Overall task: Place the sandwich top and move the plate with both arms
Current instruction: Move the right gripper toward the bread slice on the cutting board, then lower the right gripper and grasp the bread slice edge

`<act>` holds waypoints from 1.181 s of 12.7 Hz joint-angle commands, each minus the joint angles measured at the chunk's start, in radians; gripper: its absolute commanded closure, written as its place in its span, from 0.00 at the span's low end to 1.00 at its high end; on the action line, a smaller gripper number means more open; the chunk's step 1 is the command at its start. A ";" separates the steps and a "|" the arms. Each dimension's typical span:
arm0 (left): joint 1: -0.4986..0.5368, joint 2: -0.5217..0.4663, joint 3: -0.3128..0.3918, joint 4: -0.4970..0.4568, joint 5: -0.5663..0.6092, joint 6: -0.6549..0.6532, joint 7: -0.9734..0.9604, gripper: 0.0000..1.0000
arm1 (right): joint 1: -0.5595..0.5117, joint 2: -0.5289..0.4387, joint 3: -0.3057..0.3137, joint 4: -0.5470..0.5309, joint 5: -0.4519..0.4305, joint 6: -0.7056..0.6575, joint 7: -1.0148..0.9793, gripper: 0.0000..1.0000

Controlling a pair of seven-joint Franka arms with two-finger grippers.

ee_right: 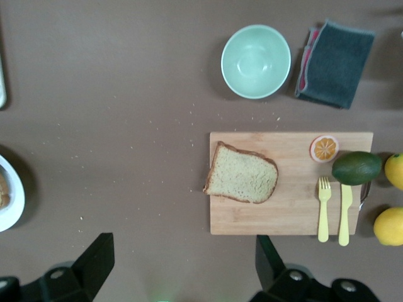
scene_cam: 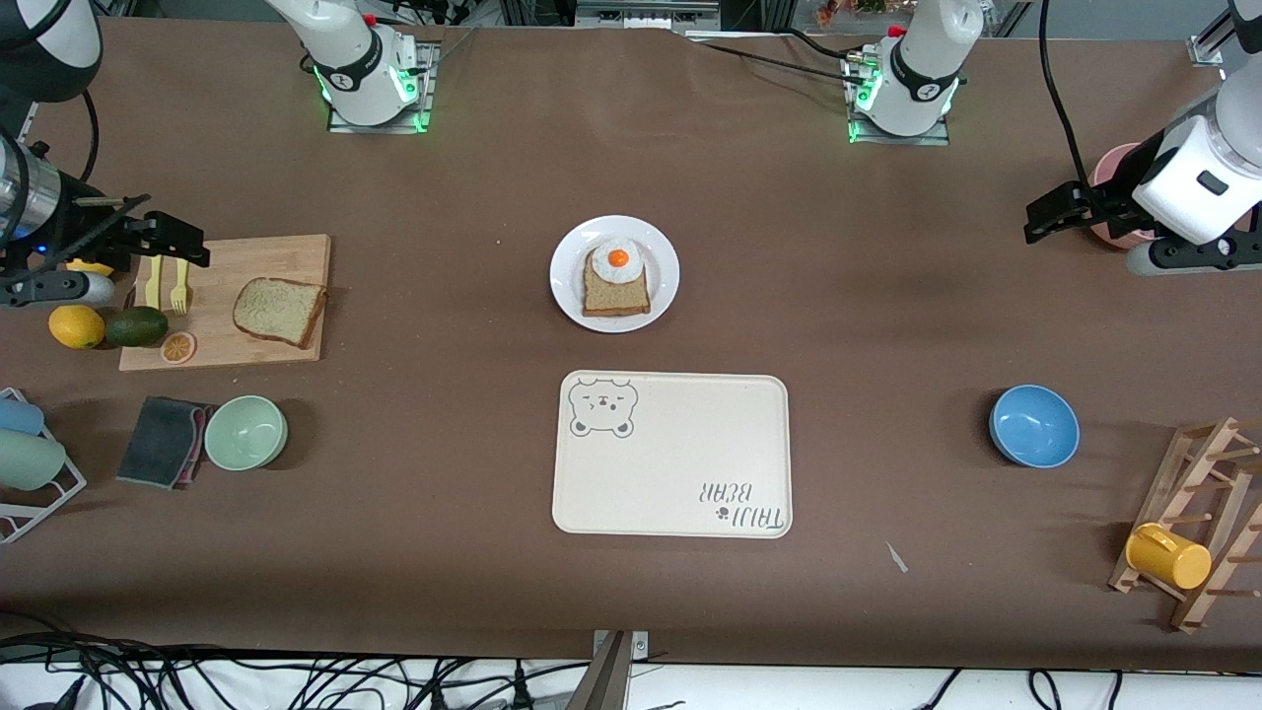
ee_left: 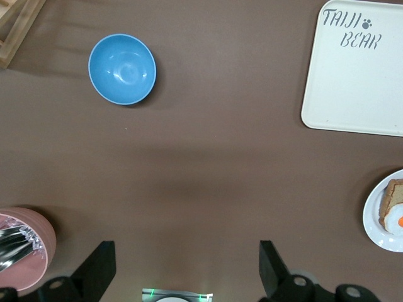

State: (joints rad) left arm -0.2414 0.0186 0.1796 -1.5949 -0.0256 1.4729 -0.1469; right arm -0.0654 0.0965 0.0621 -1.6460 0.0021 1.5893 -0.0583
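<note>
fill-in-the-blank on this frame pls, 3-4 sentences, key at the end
1. The sandwich top lies on the wooden ____.
2. On the plate sits a bread slice topped with a fried ____.
3. The tray lies ____ to the front camera than the plate.
4. Both the left gripper and the right gripper have their fingers ____.

Missing words: cutting board; egg; nearer; open

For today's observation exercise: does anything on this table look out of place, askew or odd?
Mostly tidy. The sandwich top lies askew, one corner poking over the cutting board's edge. A small pale scrap lies on the bare table, nearer the front camera than the tray. Crumbs dot the table beside the board. Nothing looks spilled or broken.
</note>
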 commanded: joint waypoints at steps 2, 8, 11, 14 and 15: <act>0.004 0.006 0.000 0.024 -0.025 -0.017 0.006 0.00 | -0.008 0.055 0.005 -0.059 -0.014 0.064 0.018 0.01; 0.007 0.007 0.000 0.023 -0.027 -0.017 0.006 0.00 | -0.007 0.046 0.005 -0.354 -0.052 0.294 0.056 0.06; 0.005 0.007 0.000 0.021 -0.027 -0.017 0.004 0.00 | -0.005 0.068 0.007 -0.463 -0.089 0.438 0.109 0.06; 0.004 0.006 0.000 0.023 -0.027 -0.019 0.001 0.00 | -0.005 0.141 0.007 -0.546 -0.090 0.581 0.173 0.07; 0.001 0.007 0.000 0.024 -0.027 -0.017 0.001 0.00 | -0.001 0.169 0.007 -0.548 -0.093 0.599 0.185 0.08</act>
State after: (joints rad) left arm -0.2413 0.0191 0.1795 -1.5945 -0.0256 1.4729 -0.1469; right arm -0.0660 0.2211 0.0610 -2.1666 -0.0678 2.1287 0.0795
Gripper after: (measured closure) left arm 0.000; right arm 0.066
